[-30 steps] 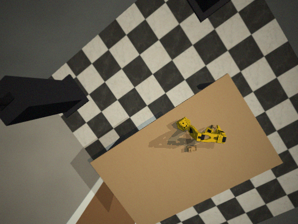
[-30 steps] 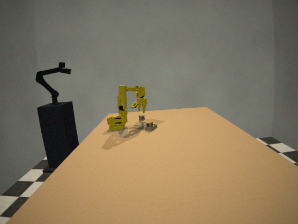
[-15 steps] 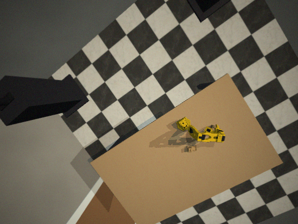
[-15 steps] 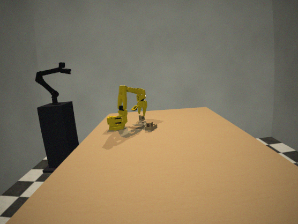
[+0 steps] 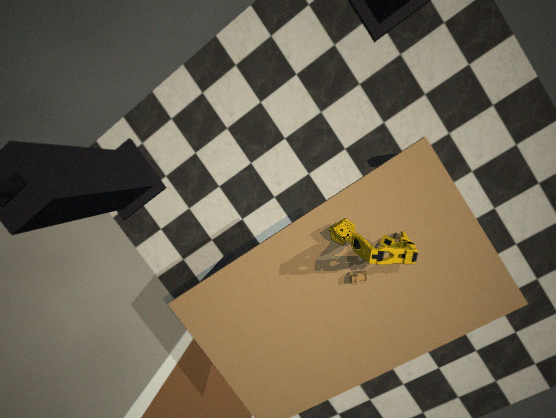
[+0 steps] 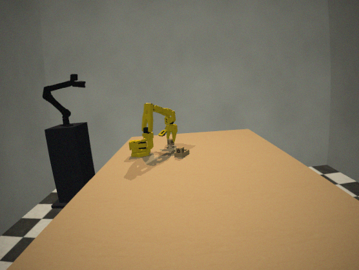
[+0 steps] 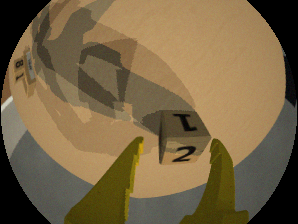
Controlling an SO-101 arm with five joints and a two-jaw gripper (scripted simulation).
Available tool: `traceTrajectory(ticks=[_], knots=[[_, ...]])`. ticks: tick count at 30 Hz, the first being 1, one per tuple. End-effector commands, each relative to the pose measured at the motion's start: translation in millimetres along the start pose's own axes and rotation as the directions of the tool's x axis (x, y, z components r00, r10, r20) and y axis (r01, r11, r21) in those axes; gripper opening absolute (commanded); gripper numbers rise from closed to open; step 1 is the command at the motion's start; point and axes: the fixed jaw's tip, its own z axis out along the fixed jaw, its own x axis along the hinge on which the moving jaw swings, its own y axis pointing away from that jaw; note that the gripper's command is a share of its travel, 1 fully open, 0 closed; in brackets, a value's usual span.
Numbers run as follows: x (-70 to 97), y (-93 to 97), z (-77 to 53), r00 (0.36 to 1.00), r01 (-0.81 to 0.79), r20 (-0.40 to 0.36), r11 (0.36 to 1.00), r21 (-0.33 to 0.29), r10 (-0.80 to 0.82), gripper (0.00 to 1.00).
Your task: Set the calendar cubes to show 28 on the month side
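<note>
A pale cube (image 7: 178, 140) lies on the table outside the tray; the wrist view shows a "1" on its top face and a "2" on the face toward me. My gripper (image 7: 174, 163) points down over it, open, with the cube between the two fingertips; there is a gap on the left side. In the exterior view the gripper (image 6: 170, 141) hangs just above this cube (image 6: 169, 146). The small tray (image 6: 181, 154) stands flat to the right with the other cube in it, showing an "8" and a "1". In the top view the tray (image 5: 355, 278) lies in front of the arm.
The arm's yellow base (image 6: 141, 148) stands to the left of the cube. A black pedestal (image 6: 68, 158) with a camera arm stands off the table's left side. The table's far edge (image 5: 280, 225) runs close behind the arm.
</note>
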Motion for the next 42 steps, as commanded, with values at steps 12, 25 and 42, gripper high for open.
traceTrajectory(ticks=[12, 25, 42], knots=[[3.8, 0.2, -0.6, 1.0, 0.002, -0.026, 1.0, 0.007, -0.002, 0.35], [3.9, -2.1, -0.6, 1.0, 0.002, -0.026, 1.0, 0.008, -0.002, 0.31], [3.9, -8.6, -0.6, 1.0, 0.002, -0.026, 1.0, 0.009, -0.002, 0.2]])
